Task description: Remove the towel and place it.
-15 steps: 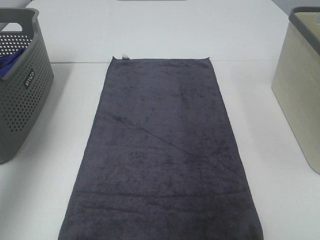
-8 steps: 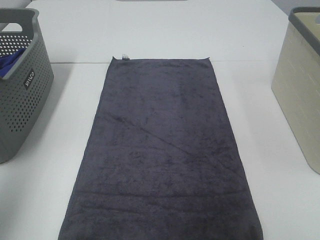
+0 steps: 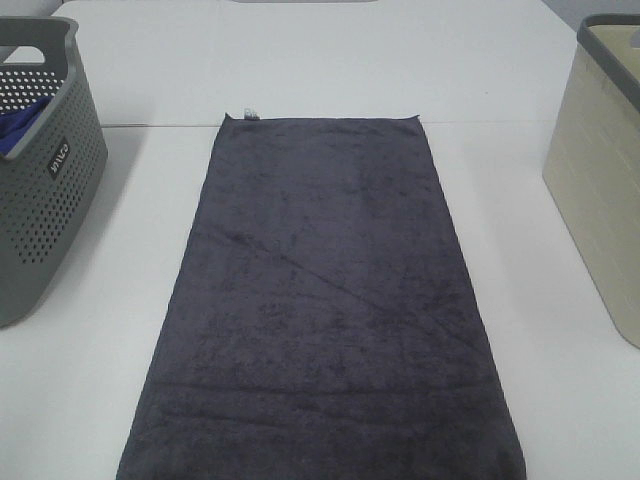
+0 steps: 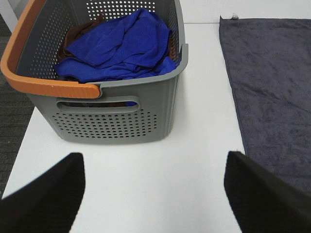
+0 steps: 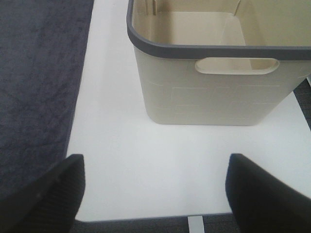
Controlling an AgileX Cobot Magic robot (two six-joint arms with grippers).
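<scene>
Charcoal towel lies flat on the white bench, both arms moving and empty.

Largest first: the bench carries the towel lengthwise down its middle, a grey perforated basket at the left edge holding a blue cloth, and an empty beige basket at the right edge. The towel's small white tag sits at its far left corner. The left gripper and right gripper each hang over bare bench near their own basket, fingers spread wide and gripping nothing; the towel's long edges lie just inward of each, not touching. Judged risks: the plush towel is longer than either basket, so a single-corner pinch could drag it, snag a basket rim, or leave it draped over the side.
</scene>
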